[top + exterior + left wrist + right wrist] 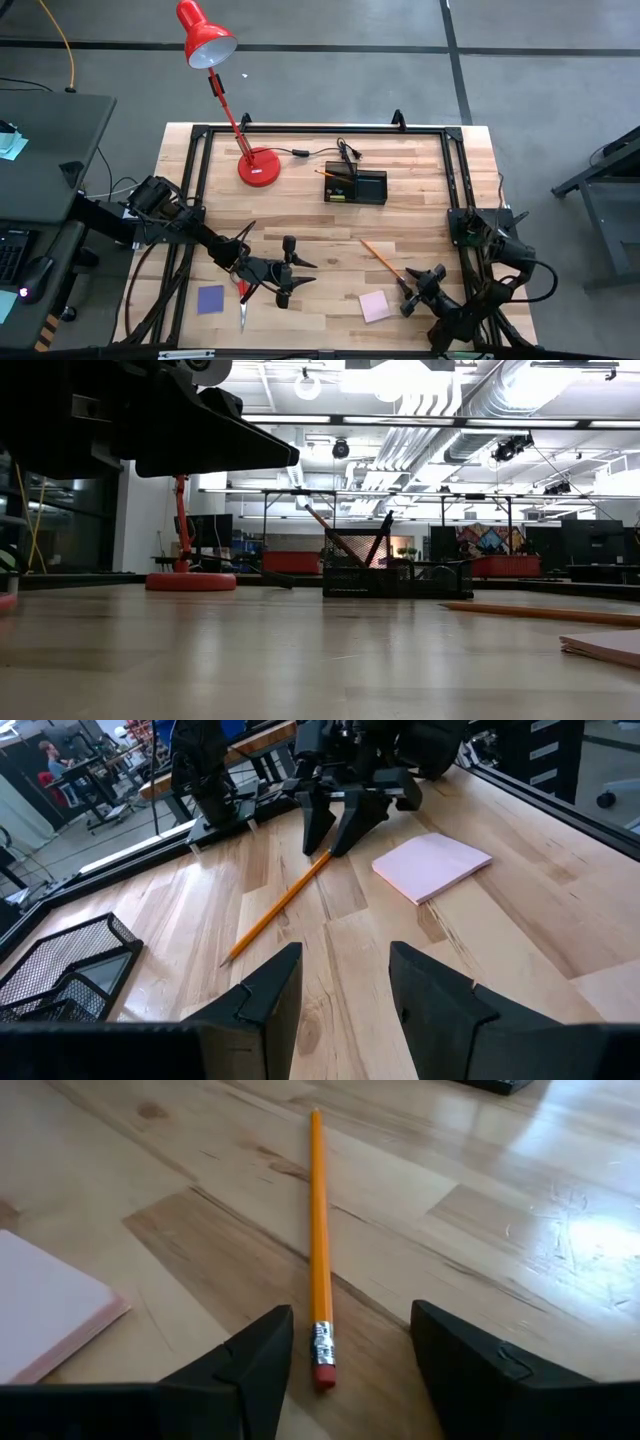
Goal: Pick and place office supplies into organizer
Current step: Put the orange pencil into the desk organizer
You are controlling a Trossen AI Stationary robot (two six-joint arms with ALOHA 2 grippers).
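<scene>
Currently the open right tool (350, 1345) straddles the pencil (319, 1230) eraser end; stiff, light, rolls easily; grip mid-shaft.

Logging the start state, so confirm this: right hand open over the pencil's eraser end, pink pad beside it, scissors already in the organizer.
Wrong on the scissors: the high view shows them on the table by the left hand, not in the organizer. The right hand, pencil and pink pad are as stated.
</scene>
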